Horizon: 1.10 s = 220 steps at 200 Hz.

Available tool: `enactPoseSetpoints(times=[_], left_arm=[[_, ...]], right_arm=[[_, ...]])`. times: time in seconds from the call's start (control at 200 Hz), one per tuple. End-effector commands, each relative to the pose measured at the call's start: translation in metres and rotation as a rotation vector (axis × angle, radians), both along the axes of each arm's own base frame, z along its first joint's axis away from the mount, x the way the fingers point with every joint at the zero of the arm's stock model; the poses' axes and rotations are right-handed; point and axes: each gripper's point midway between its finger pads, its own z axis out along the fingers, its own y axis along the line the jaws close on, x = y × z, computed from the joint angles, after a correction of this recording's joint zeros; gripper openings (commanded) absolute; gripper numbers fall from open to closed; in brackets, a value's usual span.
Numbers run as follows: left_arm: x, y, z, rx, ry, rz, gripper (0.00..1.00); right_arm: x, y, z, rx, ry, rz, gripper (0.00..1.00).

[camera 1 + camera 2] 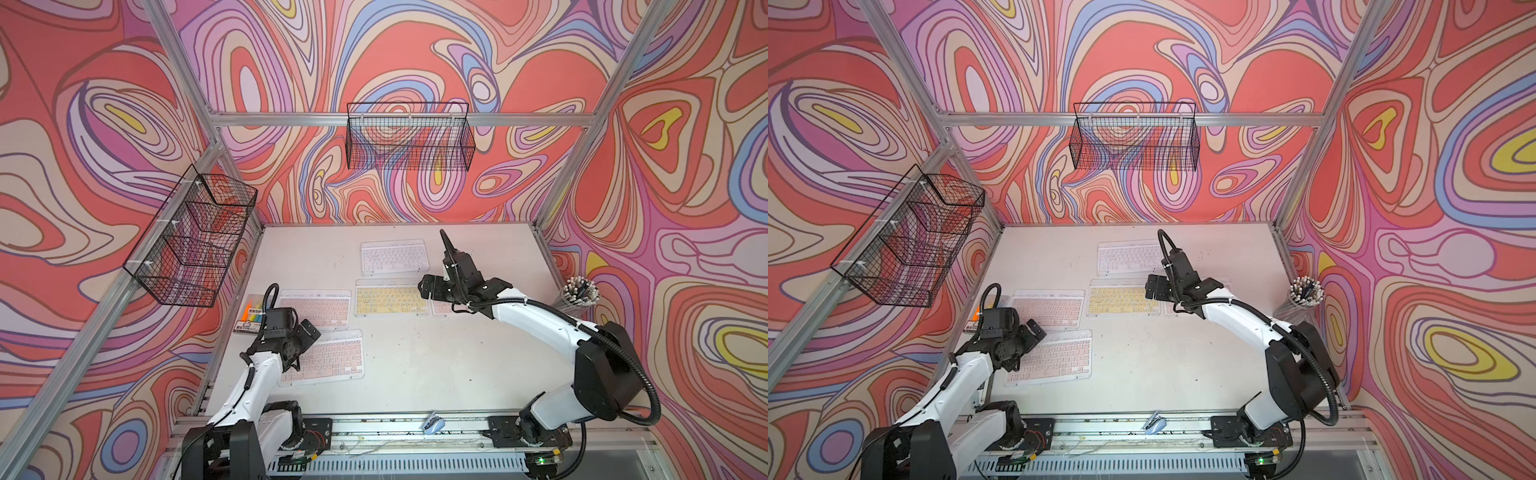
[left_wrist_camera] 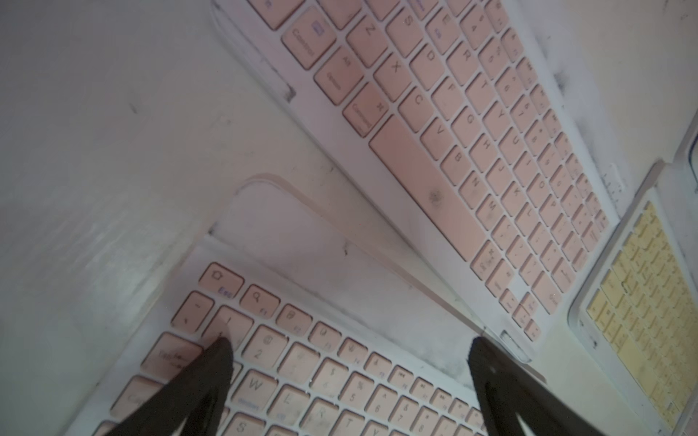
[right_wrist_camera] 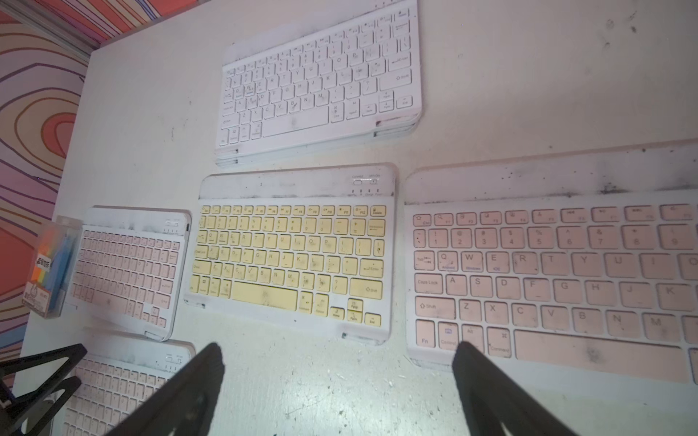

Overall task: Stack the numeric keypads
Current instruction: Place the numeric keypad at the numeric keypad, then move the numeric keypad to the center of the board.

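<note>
Five keypads show on the worktop [image 1: 436,365]. The white keypad [image 1: 394,257] lies farthest back, and the right wrist view shows layered edges under it. Just in front of it lies the yellow keypad [image 1: 390,297], with the left pink keypad [image 1: 316,309] on one side and the right pink keypad [image 1: 442,308] on the other, the latter mostly hidden by the right arm. The near pink keypad [image 1: 332,359] lies just in front of the left pink one, slightly turned.

The left arm slants up from the front rail with its wrist bent down. The left tool [image 1: 308,332] hangs over the near pink keypad's back left corner, fingers spread wide and grasping nothing. The right arm folds high at the elbow near the right wall and its forearm reaches left. The right tool [image 1: 430,289] points down over the gap between the yellow and right pink keypads, likewise spread and empty. A packet of highlighters [image 1: 252,313] stands just beside the left pink keypad.
</note>
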Motion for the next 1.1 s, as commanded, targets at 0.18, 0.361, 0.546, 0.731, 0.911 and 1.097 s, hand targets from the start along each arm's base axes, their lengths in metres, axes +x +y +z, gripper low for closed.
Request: enactPoseSetpoints(times=[0.18,0.361,0.546,0.731,0.911,1.097], left_arm=[[-0.021,-0.021,-0.014,-0.117,0.087,-0.029,1.00],[-0.046,-0.046,-0.030,-0.136,0.149,-0.087,1.00],[-0.061,-0.077,-0.040,-0.142,0.193,-0.152,1.00],[-0.063,-0.112,-0.034,-0.149,0.181,-0.224,1.00],[-0.057,-0.148,-0.029,-0.105,0.183,-0.337,1.00],[-0.034,-0.155,-0.011,-0.037,0.125,-0.396,1.00]], right_arm=[[-0.022,0.020,0.005,0.080,0.048,0.041,0.98],[-0.032,0.026,0.003,0.113,0.085,0.058,0.98],[-0.042,0.028,-0.005,0.106,0.128,0.052,0.98],[-0.052,0.023,-0.019,0.069,0.166,0.014,0.98],[-0.055,0.014,-0.033,0.012,0.203,-0.052,0.98],[-0.063,0.015,-0.046,-0.133,0.210,-0.067,0.98]])
